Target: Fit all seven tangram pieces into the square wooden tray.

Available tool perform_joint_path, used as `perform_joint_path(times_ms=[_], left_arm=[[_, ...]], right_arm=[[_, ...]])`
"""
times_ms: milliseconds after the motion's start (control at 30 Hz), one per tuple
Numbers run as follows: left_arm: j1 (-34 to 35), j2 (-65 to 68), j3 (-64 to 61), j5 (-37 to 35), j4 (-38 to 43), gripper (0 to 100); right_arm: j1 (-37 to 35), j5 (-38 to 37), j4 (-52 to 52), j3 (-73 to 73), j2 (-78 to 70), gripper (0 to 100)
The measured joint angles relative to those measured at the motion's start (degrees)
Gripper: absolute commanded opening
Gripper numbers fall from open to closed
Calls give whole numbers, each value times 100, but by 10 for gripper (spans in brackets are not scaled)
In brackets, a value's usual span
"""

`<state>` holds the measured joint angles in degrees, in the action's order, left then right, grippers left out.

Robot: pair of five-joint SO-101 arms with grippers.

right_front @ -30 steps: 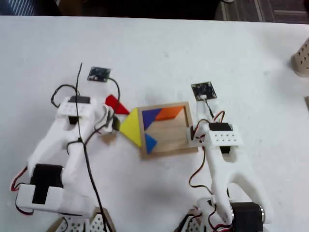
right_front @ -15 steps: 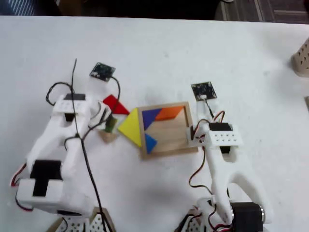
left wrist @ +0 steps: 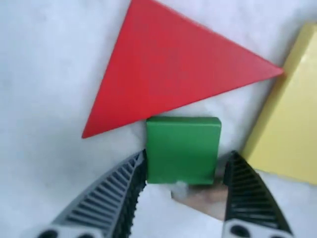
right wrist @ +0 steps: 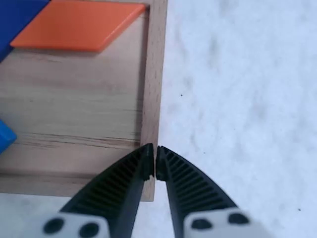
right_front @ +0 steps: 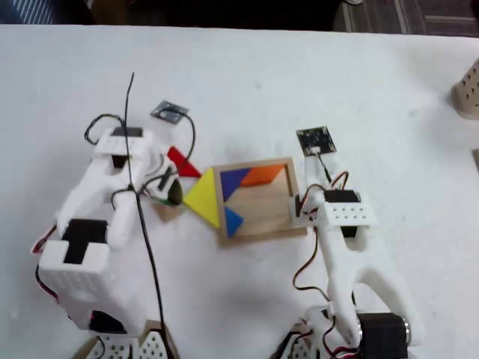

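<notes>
The square wooden tray (right_front: 296, 196) holds a dark blue triangle (right_front: 233, 182), an orange parallelogram (right_front: 264, 174) and a small blue triangle (right_front: 233, 222). A yellow triangle (right_front: 203, 198) lies against the tray's left side, and a red triangle (right_front: 182, 161) lies beyond it. My left gripper (right_front: 171, 193) is shut on a green square (left wrist: 182, 148), with a tan piece (left wrist: 204, 199) just beneath it. Beside it are the red triangle (left wrist: 168, 69) and yellow triangle (left wrist: 292, 129). My right gripper (right wrist: 154, 161) is shut with nothing in it, its tips at the tray's right rim (right wrist: 152, 74).
Two small circuit boards on cables are held above the white table (right_front: 239, 82), one (right_front: 170, 112) on the left arm and one (right_front: 313, 139) on the right arm. A black cable (right_front: 135, 172) runs over the left arm. A wooden object (right_front: 468, 90) stands at the far right edge.
The left arm has swung and shifted toward the back, keeping the green square between its fingers beside the yellow triangle. The tan piece seen half a second ago is now mostly covered. The right arm has not moved.
</notes>
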<state>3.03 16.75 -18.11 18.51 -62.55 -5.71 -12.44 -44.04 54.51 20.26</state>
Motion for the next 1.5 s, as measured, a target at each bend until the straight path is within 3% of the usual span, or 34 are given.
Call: perform_joint_path(times_ms=[133, 300, 900, 1033, 1233, 1500], left_arm=[[0, 9, 9, -255, 79, 247], [-26, 9, 9, -290, 88, 85], [-62, -26, 18, -510, 123, 124], [185, -281, -176, -879, 413, 138], [202, -1020, -967, -958, 1020, 261], [211, -1275, -1398, -967, 1424, 273]], right_arm=[[0, 0, 0, 0, 0, 18], [0, 0, 0, 0, 0, 18], [0, 0, 0, 0, 0, 18], [0, 0, 0, 0, 0, 18], [0, 0, 0, 0, 0, 18], [0, 0, 0, 0, 0, 18]])
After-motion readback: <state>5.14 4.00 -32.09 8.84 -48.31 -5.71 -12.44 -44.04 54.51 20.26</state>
